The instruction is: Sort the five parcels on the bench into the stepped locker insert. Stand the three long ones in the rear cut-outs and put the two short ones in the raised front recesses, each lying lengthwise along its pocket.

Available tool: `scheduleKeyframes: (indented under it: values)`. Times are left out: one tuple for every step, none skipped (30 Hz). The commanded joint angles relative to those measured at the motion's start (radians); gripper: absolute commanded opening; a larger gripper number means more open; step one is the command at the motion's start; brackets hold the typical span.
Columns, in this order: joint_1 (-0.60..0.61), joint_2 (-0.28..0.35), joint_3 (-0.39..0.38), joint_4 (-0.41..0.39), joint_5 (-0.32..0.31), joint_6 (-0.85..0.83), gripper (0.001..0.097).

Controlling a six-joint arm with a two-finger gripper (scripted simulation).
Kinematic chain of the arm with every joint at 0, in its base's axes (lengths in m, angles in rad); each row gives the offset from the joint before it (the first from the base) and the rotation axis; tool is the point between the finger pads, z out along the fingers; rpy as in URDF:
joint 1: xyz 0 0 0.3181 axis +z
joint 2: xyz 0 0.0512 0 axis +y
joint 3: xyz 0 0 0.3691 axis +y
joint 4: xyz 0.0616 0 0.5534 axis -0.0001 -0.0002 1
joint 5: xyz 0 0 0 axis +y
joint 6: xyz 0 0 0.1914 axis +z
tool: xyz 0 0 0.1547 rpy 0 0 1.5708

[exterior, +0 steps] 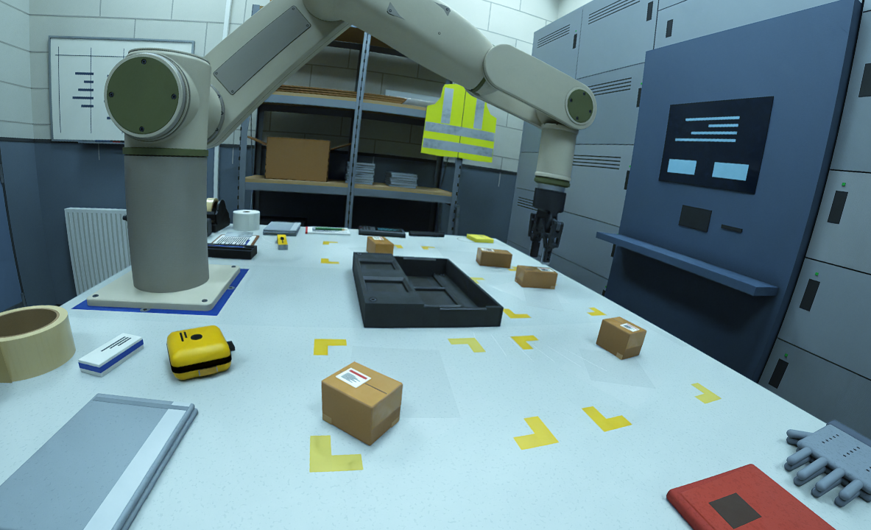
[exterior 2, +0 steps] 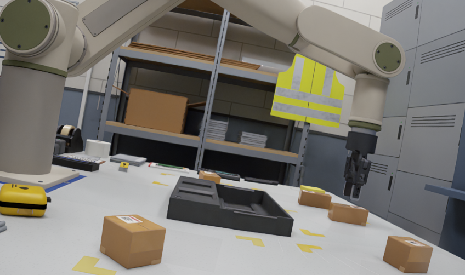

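A long brown parcel (exterior: 536, 276) (exterior 2: 348, 213) lies flat on the bench's right side, and just above it my gripper (exterior: 545, 254) (exterior 2: 354, 195) hangs pointing down, open and holding nothing. A second long parcel (exterior: 494, 257) (exterior 2: 314, 199) lies just behind it. A third parcel (exterior: 380, 244) (exterior 2: 209, 177) sits beyond the black stepped insert (exterior: 422, 289) (exterior 2: 229, 205), which is empty at mid-bench. A small parcel (exterior: 621, 337) (exterior 2: 408, 253) rests near the right edge. A larger cube-like parcel (exterior: 361, 401) (exterior 2: 132, 239) stands at the front.
Behind the bench stand a shelving rack (exterior: 353, 138) and a hanging yellow vest (exterior: 459, 122); grey lockers and a blue kiosk (exterior: 722, 171) line the right. The arm's base (exterior: 165, 217), a yellow tape measure (exterior: 199, 351), a tape roll (exterior: 20, 341), a red book (exterior: 745, 504) and a glove (exterior: 844, 461) sit around the edges.
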Motion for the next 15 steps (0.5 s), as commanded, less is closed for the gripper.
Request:
scheduleKeyframes:
  values:
    - [0.000,0.002,-0.002,0.000,-0.006,0.000,0.0700]
    - [0.000,0.006,0.000,0.000,-0.012,0.000,0.0700]
    - [0.000,0.007,0.000,0.000,-0.015,0.000,0.0700]
    - [0.000,0.007,0.000,0.000,-0.016,0.000,0.0700]
    - [0.000,0.007,-0.001,0.000,-0.016,0.000,0.0700]
    - [0.000,0.006,-0.001,0.000,-0.016,0.000,0.0700]
    - [0.000,0.006,-0.001,0.000,-0.017,0.000,0.0700]
    - [0.000,0.006,-0.001,0.000,-0.017,0.000,0.0700]
    - [0.000,0.007,0.000,0.000,-0.018,0.000,0.0700]
    - [0.000,0.008,0.000,0.000,-0.019,0.000,0.0700]
    - [0.000,0.008,0.001,0.000,-0.020,0.000,0.0700]
    - [0.000,0.009,0.001,0.000,-0.021,0.000,0.0700]
    - [0.000,0.010,0.002,0.000,-0.022,0.000,0.0700]
    - [0.000,0.012,0.003,0.000,-0.024,0.000,0.0700]
    - [0.000,0.013,0.004,0.000,-0.025,0.000,0.0700]
